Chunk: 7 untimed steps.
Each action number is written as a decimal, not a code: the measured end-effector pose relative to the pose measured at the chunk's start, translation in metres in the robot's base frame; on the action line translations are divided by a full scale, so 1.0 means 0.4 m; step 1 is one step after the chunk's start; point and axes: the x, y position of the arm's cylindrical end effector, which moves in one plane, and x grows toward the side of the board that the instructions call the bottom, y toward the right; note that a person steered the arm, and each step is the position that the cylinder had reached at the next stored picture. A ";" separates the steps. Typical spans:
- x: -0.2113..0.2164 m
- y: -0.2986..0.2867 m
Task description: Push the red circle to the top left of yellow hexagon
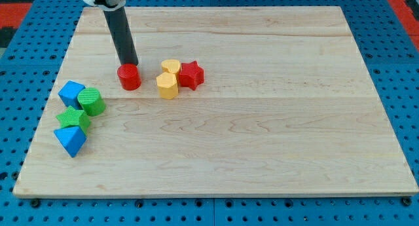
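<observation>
Right now my tip [129, 62], the lower end of the straight dark rod, sits at the upper edge of the small red circular block [129, 76], touching it or very nearly so, on the side toward the view's top. I carry no jaws at all, only this rod, so nothing is clamped or held. That red circle stands on the pale wooden board [262, 134], in its upper left part, and lies to the view's left of the yellow blocks with a clear gap between. Of those, the yellow hexagon-like block [167, 86] sits lower, and a second yellow block [171, 67], rounded, whose exact shape I cannot make out, rests just above it, touching. A red star-shaped block [191, 75] presses against the right side of the yellow pair. Well apart, near the board's left edge, four blocks cluster together: a blue cube-like block [70, 93], a green cylinder [91, 101] just to its right, a green star-like block [72, 118] beneath them, and a blue triangular block [71, 141] lowest of all. Around the board shows a blue perforated table surface [39, 16].
</observation>
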 end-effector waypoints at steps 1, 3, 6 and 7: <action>0.073 -0.200; 0.087 0.061; 0.146 -0.345; 0.219 -0.275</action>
